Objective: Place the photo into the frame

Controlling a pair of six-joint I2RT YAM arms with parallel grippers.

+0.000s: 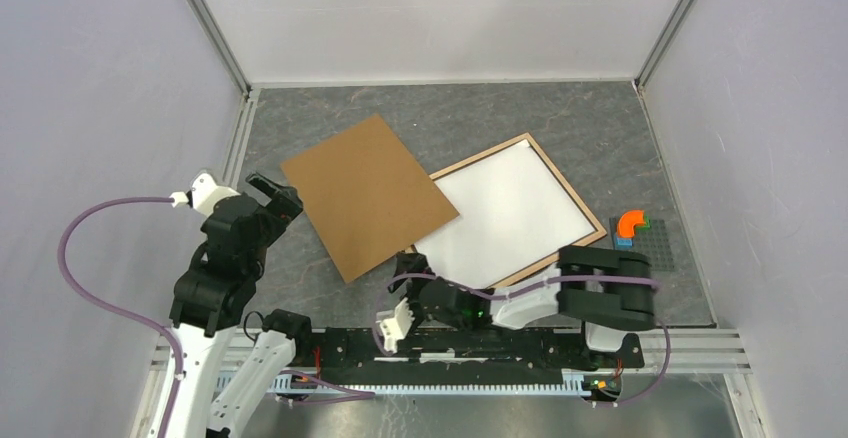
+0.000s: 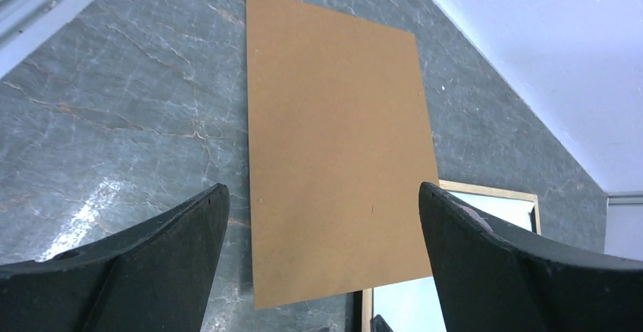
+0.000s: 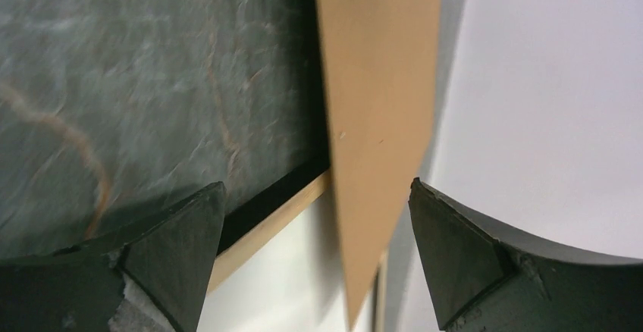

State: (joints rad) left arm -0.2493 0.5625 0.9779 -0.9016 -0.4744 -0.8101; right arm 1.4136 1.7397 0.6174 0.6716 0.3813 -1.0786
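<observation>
The frame (image 1: 578, 198), thin light-wood rails, lies flat right of the table's centre. Inside it lies the photo (image 1: 512, 210), plain white side up. A brown backing board (image 1: 365, 196) lies to the left, its right corner resting over the frame's left rail. My left gripper (image 1: 278, 193) hovers open beside the board's left edge; its wrist view looks along the board (image 2: 334, 142) to the frame (image 2: 493, 193). My right gripper (image 1: 410, 263) stands open and empty at the frame's near-left corner, where rail (image 3: 265, 222), photo (image 3: 288, 286) and board (image 3: 375, 120) show.
A grey studded baseplate (image 1: 650, 243) carrying an orange curved piece (image 1: 630, 223) sits at the right, just past the frame. Pale walls enclose the table on three sides. A metal rail (image 1: 500, 343) runs along the near edge by the arm bases.
</observation>
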